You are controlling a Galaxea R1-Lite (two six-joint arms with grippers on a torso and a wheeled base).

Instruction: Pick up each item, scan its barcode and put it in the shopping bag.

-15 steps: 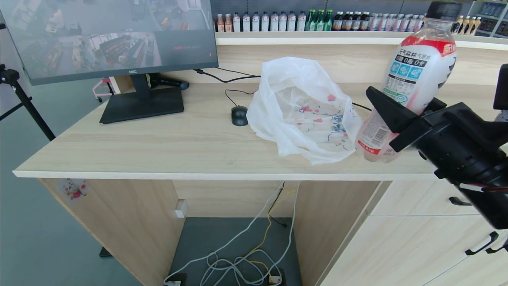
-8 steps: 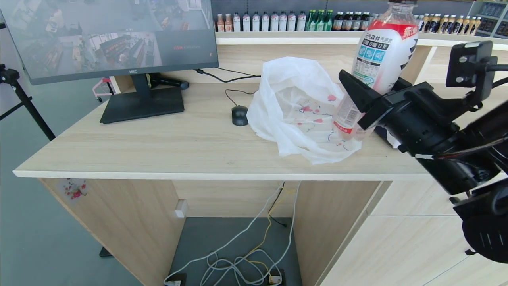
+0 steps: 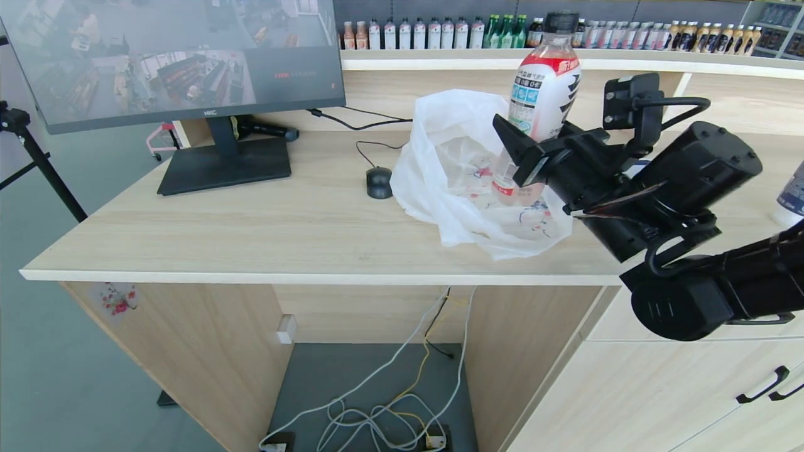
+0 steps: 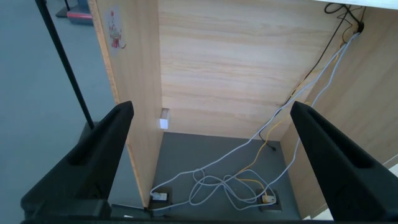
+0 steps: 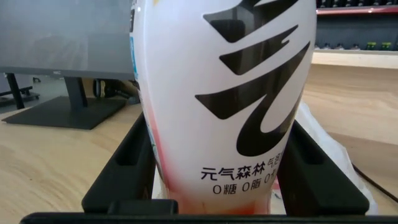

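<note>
My right gripper (image 3: pixel 531 160) is shut on a clear drink bottle (image 3: pixel 535 110) with a white, red and blue label and a dark cap. It holds the bottle upright above the open mouth of the white plastic shopping bag (image 3: pixel 465 182) lying on the wooden counter (image 3: pixel 251 220). In the right wrist view the bottle (image 5: pixel 227 93) stands between my black fingers (image 5: pixel 127 158), with the bag (image 5: pixel 339 162) behind it. My left gripper (image 4: pixel 211 162) hangs open below the counter, facing the floor cables.
A monitor (image 3: pixel 169 56) on its stand sits at the counter's back left, with a black mouse (image 3: pixel 379 182) beside the bag. Another bottle (image 3: pixel 790 198) shows at the right edge. Rows of drinks (image 3: pixel 540 32) line the shelf behind. Drawers (image 3: pixel 691 376) sit under the right counter.
My right arm has carried the bottle leftward and away from the head camera, from beside the bag to above its opening. The bag, mouse and monitor stayed put.
</note>
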